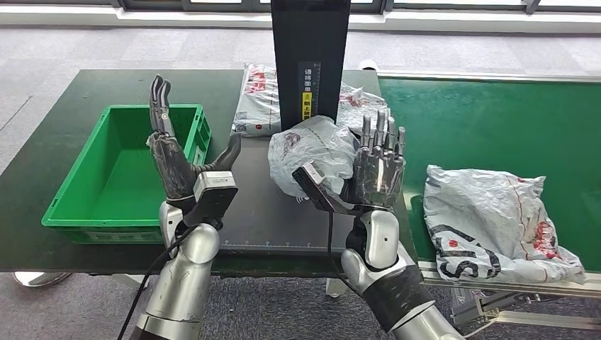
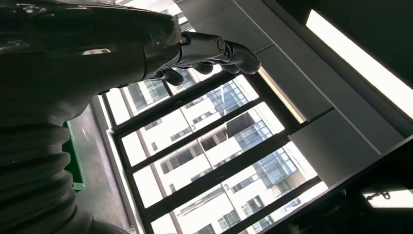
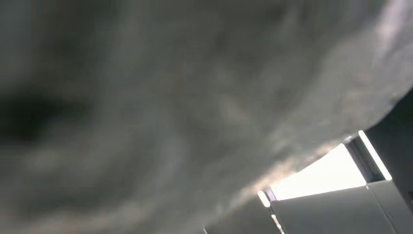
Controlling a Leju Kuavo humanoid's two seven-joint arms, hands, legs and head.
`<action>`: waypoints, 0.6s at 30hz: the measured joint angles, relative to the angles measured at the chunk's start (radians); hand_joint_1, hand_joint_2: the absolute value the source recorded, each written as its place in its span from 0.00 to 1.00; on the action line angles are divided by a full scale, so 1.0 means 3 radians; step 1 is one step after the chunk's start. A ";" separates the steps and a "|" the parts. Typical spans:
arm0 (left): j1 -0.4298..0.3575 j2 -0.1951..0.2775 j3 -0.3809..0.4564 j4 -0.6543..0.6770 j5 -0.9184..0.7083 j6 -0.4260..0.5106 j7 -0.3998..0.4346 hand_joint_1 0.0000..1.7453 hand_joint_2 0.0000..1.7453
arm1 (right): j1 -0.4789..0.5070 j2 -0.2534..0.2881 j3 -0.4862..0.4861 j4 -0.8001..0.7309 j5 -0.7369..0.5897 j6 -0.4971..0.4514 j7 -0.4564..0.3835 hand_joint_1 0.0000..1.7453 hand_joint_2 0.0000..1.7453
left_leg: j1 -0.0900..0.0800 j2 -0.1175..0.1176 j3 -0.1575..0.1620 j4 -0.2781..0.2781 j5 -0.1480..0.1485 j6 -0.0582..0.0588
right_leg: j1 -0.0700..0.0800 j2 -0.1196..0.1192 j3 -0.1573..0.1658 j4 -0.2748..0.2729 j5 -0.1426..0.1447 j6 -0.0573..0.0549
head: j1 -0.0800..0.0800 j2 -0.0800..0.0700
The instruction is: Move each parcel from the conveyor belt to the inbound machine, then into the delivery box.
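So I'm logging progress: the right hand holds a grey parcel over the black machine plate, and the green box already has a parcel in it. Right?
Not quite. The head view shows the green box empty. The rest stands: the right hand holds the grey parcel over the black machine plate.

Held parcel (image 1: 312, 152): crumpled grey plastic mailer with red print — lifted above the inbound machine's dark platform (image 1: 259, 212), against the right hand (image 1: 375, 173).
Belt parcel (image 1: 496, 219): grey, wrinkled bag lying flat on the green conveyor belt (image 1: 489, 127).
Delivery box (image 1: 120, 170): green crate — open top, left of the platform.
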 joint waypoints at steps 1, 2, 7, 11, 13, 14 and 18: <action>0.0003 0.0000 0.0005 -0.0018 -0.0048 0.0000 0.0022 0.00 1.00 | 0.0024 -0.0001 -0.0033 -0.0040 0.0014 0.0007 -0.0005 0.00 0.00 | 0.0000 0.0000 0.0000 0.0000 0.0000 0.0000 | 0.0000 0.0000 0.0000 0.0000 0.0000 0.0000 | 0.0000 0.0000; 0.0006 0.0000 0.0009 -0.0039 -0.0095 0.0000 0.0047 0.00 1.00 | 0.0046 -0.0002 -0.0065 -0.0077 0.0028 0.0017 -0.0011 0.00 0.00 | 0.0000 0.0000 0.0000 0.0000 0.0000 0.0000 | 0.0000 0.0000 0.0000 0.0000 0.0000 0.0000 | 0.0000 0.0000; 0.0015 0.0001 0.0018 -0.0105 -0.0271 0.0000 0.0133 0.00 1.00 | 0.0129 -0.0005 -0.0196 -0.0213 0.0112 0.0114 -0.0037 0.00 0.00 | 0.0000 0.0000 0.0000 0.0000 0.0000 0.0000 | 0.0000 0.0000 -0.0001 0.0000 0.0000 0.0000 | 0.0000 0.0000; 0.0016 0.0001 0.0023 -0.0106 -0.0317 0.0000 0.0155 0.00 1.00 | 0.0167 -0.0006 -0.0250 -0.0259 0.0150 0.0195 -0.0036 0.00 0.00 | 0.0000 0.0001 0.0000 0.0000 0.0000 0.0000 | 0.0000 0.0001 -0.0001 0.0000 0.0000 0.0000 | 0.0000 0.0000; 0.0017 0.0001 0.0024 -0.0106 -0.0323 0.0000 0.0159 0.00 1.00 | 0.0173 -0.0007 -0.0254 -0.0271 0.0155 0.0205 -0.0035 0.00 0.00 | 0.0000 0.0001 0.0000 0.0000 0.0000 0.0000 | 0.0000 0.0001 -0.0001 0.0000 0.0000 0.0000 | 0.0000 0.0000; 0.0017 0.0001 0.0025 -0.0106 -0.0325 0.0000 0.0160 0.00 1.00 | 0.0175 -0.0007 -0.0260 -0.0275 0.0156 0.0206 -0.0036 0.00 0.00 | 0.0000 0.0001 0.0000 0.0000 0.0000 0.0000 | 0.0000 0.0001 -0.0001 0.0000 0.0000 0.0000 | 0.0000 0.0000; 0.0018 0.0002 0.0028 -0.0105 -0.0352 0.0000 0.0189 0.00 1.00 | 0.0180 -0.0007 -0.0305 -0.0287 0.0188 0.0261 -0.0023 0.00 0.00 | 0.0000 0.0001 -0.0001 0.0000 0.0000 0.0000 | 0.0000 0.0000 -0.0001 0.0000 0.0000 0.0000 | 0.0000 0.0000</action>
